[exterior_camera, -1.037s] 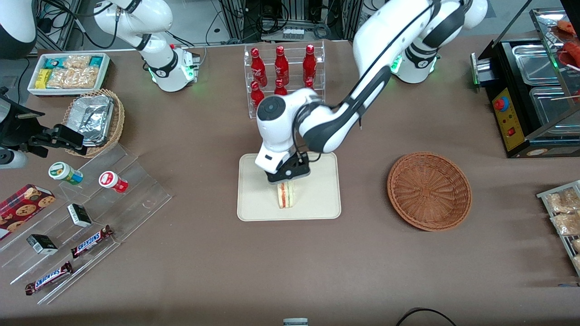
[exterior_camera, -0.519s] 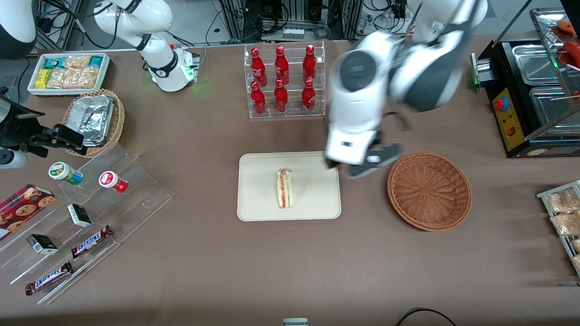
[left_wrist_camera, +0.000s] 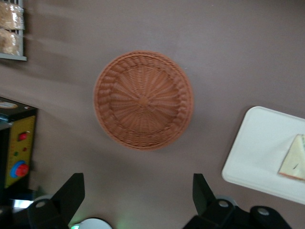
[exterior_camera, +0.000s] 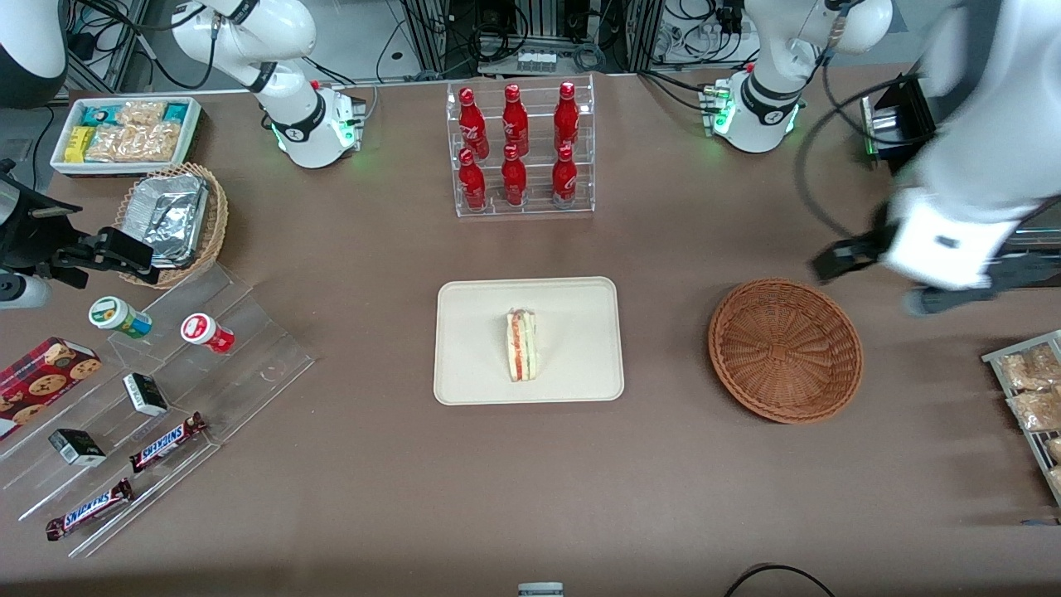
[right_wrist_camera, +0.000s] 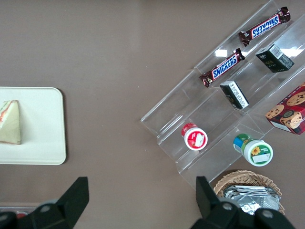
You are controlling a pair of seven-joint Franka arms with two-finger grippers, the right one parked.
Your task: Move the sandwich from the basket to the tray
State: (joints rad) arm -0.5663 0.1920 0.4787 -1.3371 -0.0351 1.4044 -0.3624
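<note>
The sandwich (exterior_camera: pixel 522 346) lies on the cream tray (exterior_camera: pixel 572 307) at mid-table, its red, orange and green cut edge up. It also shows in the left wrist view (left_wrist_camera: pixel 294 162) and the right wrist view (right_wrist_camera: pixel 10 122) on the tray (left_wrist_camera: pixel 257 148) (right_wrist_camera: pixel 43 124). The reddish-brown basket (exterior_camera: pixel 785 350) (left_wrist_camera: pixel 143 100) is empty, beside the tray toward the working arm's end. My left gripper (exterior_camera: pixel 880 280) (left_wrist_camera: pixel 137 183) is open and empty, raised above the table beside the basket, toward the working arm's end, well apart from the sandwich.
A clear rack of red bottles (exterior_camera: pixel 520 149) stands farther from the camera than the tray. A black heating machine (exterior_camera: pixel 953 166) and a rack of snack packets (exterior_camera: pixel 1032 390) are near the gripper. A clear stepped display (exterior_camera: pixel 166 390), a foil-pack basket (exterior_camera: pixel 174 220) and a white bin (exterior_camera: pixel 124 133) lie toward the parked arm's end.
The gripper let go of the sandwich on the tray, rose, and swung past the basket toward the working arm's end. The sandwich stays on the tray.
</note>
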